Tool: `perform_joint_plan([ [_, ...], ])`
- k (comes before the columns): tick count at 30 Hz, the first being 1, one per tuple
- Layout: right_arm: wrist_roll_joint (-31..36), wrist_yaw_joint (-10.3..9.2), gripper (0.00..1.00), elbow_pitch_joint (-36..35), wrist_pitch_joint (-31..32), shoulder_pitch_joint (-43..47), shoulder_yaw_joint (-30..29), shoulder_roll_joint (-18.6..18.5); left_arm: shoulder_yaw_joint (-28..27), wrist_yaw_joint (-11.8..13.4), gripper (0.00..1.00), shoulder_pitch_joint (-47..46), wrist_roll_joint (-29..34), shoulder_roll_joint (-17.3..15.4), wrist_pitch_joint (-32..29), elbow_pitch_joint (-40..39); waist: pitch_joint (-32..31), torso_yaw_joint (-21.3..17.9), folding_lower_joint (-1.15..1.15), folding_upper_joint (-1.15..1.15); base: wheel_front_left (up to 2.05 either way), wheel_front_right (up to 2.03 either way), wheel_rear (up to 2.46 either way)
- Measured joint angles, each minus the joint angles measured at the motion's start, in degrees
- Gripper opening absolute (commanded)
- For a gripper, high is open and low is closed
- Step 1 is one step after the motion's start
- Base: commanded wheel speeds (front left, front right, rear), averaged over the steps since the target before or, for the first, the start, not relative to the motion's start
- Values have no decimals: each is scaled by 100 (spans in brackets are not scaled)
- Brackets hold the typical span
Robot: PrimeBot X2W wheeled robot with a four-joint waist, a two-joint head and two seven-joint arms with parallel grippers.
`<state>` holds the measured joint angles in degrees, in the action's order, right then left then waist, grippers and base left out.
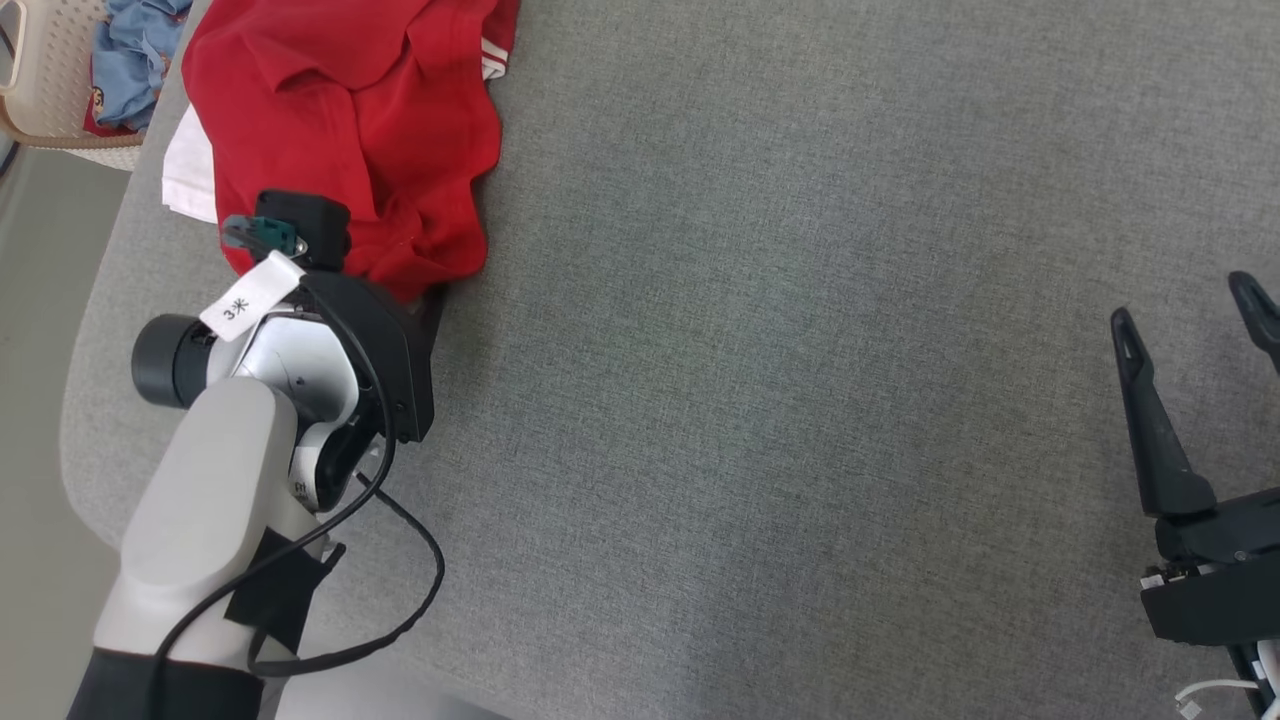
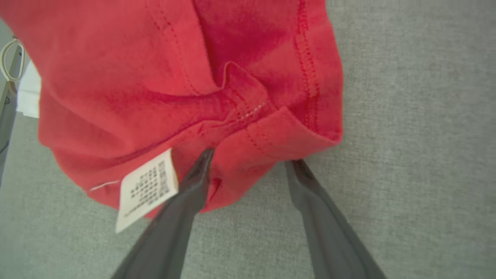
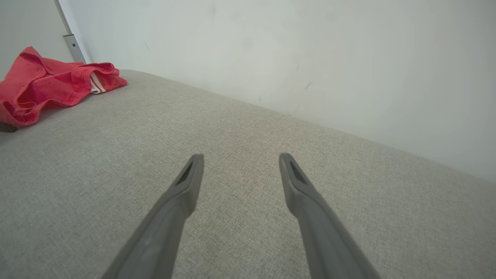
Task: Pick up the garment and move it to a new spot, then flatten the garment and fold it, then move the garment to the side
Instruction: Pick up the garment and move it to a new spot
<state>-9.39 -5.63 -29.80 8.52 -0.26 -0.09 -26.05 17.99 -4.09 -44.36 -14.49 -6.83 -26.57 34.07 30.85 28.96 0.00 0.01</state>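
The red garment (image 1: 350, 120) lies crumpled at the far left of the grey cloth-covered surface (image 1: 800, 400). My left gripper (image 2: 251, 161) is open at the garment's near hem. One finger (image 2: 193, 186) rests against the red cloth beside a white care label (image 2: 149, 188), the other finger (image 2: 310, 193) just outside the fold, so a bunched hem sits between the jaws. In the head view the left wrist (image 1: 330, 350) covers these fingers. My right gripper (image 1: 1183, 305) stands open and empty far to the right; in its own view the gripper (image 3: 241, 158) hovers over bare fabric, the garment (image 3: 50, 85) far off.
A beige basket (image 1: 50, 100) holding blue cloth stands off the surface's top left corner. White cloth (image 1: 190, 175) pokes out from under the garment's left side. The surface's rounded left edge (image 1: 90, 330) is near my left arm. A pale wall (image 3: 310, 58) bounds the far side.
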Motion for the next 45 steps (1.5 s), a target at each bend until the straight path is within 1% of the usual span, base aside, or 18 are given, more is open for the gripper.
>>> perform_joint_plan([
  [1, 0, 0, 100, 7, 12, -6, -1, -3, 4, -2, 0, -36, 0, 12, 36, 51, 9, -5, 0, 0, 0, 0, 0],
  [5, 0, 0, 100, 48, 33, -20, 1, 0, 81, -54, 0, -91, 0, 78, 47, 240, -42, -16, 0, 0, 0, 0, 0],
  [11, -1, -26, 100, 202, 29, -64, 49, 55, 74, -104, 0, -142, -12, 75, 196, 423, -211, 6, 0, 0, 0, 0, 0],
  [16, -27, -26, 100, 428, -51, -197, 193, 194, 66, -153, 0, -212, -24, -2, 392, 364, -443, 27, 0, 0, 0, 0, 0],
  [22, -122, -35, 100, 799, -247, -352, 450, 506, 156, -240, 0, -503, 1, -264, 526, 110, -829, 9, -1, -1, 0, 0, 0],
  [25, -196, -42, 100, 1000, -356, -419, 587, 681, 312, -263, 0, -631, 36, -311, 575, -152, -1049, -34, -1, -1, 0, 0, 0],
  [26, -281, -42, 100, 1139, -433, -455, 653, 804, 420, -301, 0, -688, 43, -325, 622, -397, -1201, -79, -1, -1, 0, 0, 0],
  [29, -322, -43, 100, 1341, -559, -521, 711, 951, 655, -304, 0, -770, 90, -378, 656, -787, -1428, -173, -2, -2, 0, 0, 0],
  [31, -356, -46, 100, 1536, -672, -514, 750, 1100, 858, -305, 0, -790, 142, -469, 695, -1188, -1651, -305, -2, -1, 0, 0, 0],
  [33, -364, -49, 100, 1607, -723, -487, 738, 1157, 1091, -305, 0, -790, 122, -591, 697, -1504, -1783, -426, -2, -1, 0, 0, 0],
  [36, -361, -77, 100, 1658, -801, -334, 662, 1177, 1456, -305, 0, -790, -124, -747, 702, -2017, -1958, -645, -2, -1, 0, 0, 0],
  [39, -359, -93, 100, 1674, -858, -167, 572, 1200, 1760, -307, 0, -794, -231, -939, 694, -2502, -2120, -886, -2, -2, 0, 0, 0],
  [43, -355, -100, 100, 1664, -914, -130, 573, 1314, 1969, -307, 0, -887, -457, -1139, 563, -3004, -2302, -1230, -2, -2, 0, 0, 0],
  [45, -355, -101, 100, 1656, -939, -127, 620, 1381, 2038, -307, 0, -974, -522, -1182, 460, -3165, -2377, -1411, -2, -2, 0, 0, 0],
])
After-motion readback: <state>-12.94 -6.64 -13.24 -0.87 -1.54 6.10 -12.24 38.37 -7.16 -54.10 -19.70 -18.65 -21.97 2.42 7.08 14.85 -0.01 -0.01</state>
